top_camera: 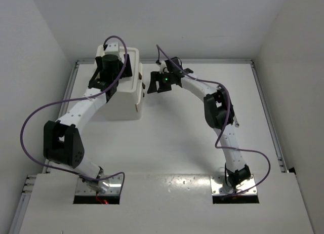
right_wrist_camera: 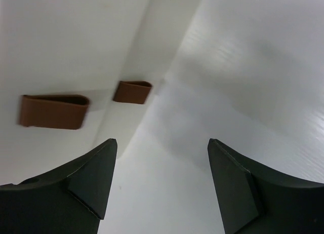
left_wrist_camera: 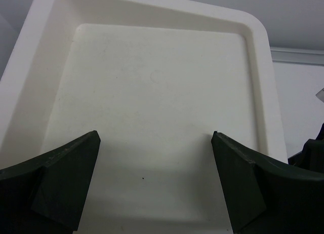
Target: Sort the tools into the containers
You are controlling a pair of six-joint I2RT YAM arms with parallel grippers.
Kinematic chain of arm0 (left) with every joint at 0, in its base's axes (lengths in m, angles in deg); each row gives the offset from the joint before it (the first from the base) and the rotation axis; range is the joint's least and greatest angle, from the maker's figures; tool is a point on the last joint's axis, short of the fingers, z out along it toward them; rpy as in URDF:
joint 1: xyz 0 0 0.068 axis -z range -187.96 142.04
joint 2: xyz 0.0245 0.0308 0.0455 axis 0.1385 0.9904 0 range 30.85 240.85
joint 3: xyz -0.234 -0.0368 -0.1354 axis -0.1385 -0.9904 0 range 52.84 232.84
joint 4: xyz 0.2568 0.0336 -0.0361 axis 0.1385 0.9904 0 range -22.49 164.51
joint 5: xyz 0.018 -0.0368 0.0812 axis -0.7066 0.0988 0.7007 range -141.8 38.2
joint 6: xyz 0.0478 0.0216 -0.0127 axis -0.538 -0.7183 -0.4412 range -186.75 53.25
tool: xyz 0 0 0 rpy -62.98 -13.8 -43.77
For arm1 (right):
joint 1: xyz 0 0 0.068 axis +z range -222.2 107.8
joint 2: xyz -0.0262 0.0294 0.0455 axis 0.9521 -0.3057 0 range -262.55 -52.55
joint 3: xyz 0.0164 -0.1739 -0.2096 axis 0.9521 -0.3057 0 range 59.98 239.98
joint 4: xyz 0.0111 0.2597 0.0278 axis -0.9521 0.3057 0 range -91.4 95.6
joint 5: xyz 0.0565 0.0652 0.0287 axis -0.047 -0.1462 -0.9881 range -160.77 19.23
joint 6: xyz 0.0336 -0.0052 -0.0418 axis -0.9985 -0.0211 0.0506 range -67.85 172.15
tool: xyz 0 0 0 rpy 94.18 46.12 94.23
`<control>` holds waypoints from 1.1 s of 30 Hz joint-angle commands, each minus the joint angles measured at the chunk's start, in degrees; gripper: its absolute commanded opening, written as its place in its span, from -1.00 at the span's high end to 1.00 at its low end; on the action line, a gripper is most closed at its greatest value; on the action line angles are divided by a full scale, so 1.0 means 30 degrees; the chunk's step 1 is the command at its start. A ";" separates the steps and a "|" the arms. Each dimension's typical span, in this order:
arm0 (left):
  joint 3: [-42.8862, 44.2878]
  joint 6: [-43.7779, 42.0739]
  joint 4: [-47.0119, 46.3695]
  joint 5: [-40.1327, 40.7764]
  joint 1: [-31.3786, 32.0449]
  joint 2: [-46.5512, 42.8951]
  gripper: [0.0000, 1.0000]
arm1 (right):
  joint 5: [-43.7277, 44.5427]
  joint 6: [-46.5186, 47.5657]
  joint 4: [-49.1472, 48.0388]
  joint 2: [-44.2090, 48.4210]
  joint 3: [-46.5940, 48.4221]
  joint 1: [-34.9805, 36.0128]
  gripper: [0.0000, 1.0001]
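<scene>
Left arm (top_camera: 76,117) arches over the white drawer unit (top_camera: 124,106), which stands toward the far left of the table. The left gripper (left_wrist_camera: 155,143) hangs above the top tray (left_wrist_camera: 259,87) with fingers spread wide, gripping nothing, and the tray's white floor shows between them. The tray's raised rim (left_wrist_camera: 152,8) runs along the far and right sides, with room inside it on either side of the claw. Just right of the unit, the right gripper (right_wrist_camera: 162,143) points at the drawer fronts, its fingers likewise parted and closed on nothing. A near knob (right_wrist_camera: 53,111) and a far knob (right_wrist_camera: 132,92), both brown, jut from the white face, apart from both fingers. To the right, a broad stretch of white table (top_camera: 177,143) runs out to the railed edge (top_camera: 267,122).
</scene>
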 commanded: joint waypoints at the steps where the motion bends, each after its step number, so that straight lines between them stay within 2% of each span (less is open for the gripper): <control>1: -0.2425 0.1332 0.8609 -0.2372 0.0161 0.2390 -1.00 | -0.1321 0.0062 -0.0752 0.1267 0.1109 0.0357 -0.46; 12: -0.2425 0.1332 0.8609 -0.2547 0.0337 0.2390 -1.00 | -0.3782 -0.0700 -0.2421 -0.0138 0.2163 0.1120 -0.49; 23: -0.2601 0.1332 0.8609 -0.2723 0.0513 0.2390 -1.00 | -0.3960 -0.0905 -0.3156 -0.1048 0.2720 0.1296 -0.49; 27: -0.2777 0.1332 0.8172 -0.2723 0.0513 0.1545 -1.00 | -0.2530 -0.0030 -0.2484 -0.0143 0.1756 0.1035 -0.44; 33: -0.3685 0.1332 0.6324 -0.3223 0.1008 -0.0509 -1.00 | -0.0652 0.1961 -0.1516 0.3575 -0.0585 -0.0195 -0.42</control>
